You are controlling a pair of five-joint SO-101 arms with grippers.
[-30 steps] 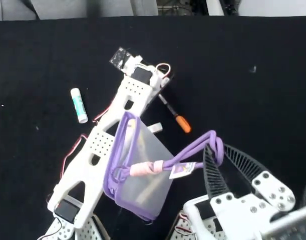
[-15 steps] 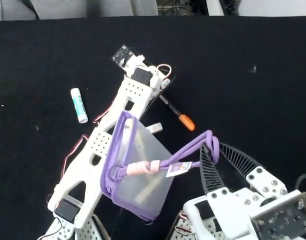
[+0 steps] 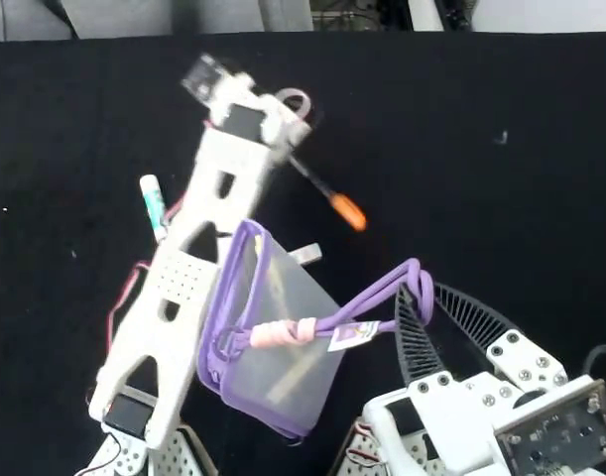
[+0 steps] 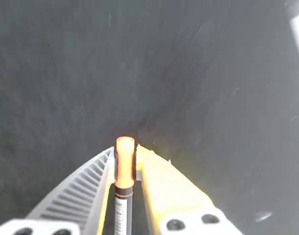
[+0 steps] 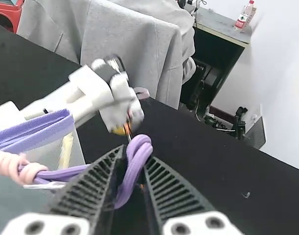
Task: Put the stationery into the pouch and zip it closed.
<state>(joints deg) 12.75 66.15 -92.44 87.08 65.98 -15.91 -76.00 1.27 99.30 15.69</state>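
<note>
High view: the left arm stretches from the near-left corner up across the black table, and its gripper is clamped on a pen whose orange cap points away toward the middle of the table. In the left wrist view the 2 fingers of the left gripper press against either side of the pen. The orange cap sits right between the fingertips and pokes just past them. The pen's dark barrel runs back toward the wrist.

A translucent pouch with purple trim sits near the front edge, just beside the left arm's forearm, with its mouth turned to the left. A pale stick-shaped item shows through its wall; what it is cannot be told. A purple strap runs from the pouch to the right, past a pink coil and a small tag. The right gripper is closed on the strap's looped end. In the right wrist view the ribbed black fingers of the right gripper pinch that purple loop. The pouch rim is just beyond, and the left arm's white wrist is further off.

A glue stick with a green label lies on the left side of the table, partly hidden behind the left arm. A small white piece lies touching the pouch's far edge.
</note>
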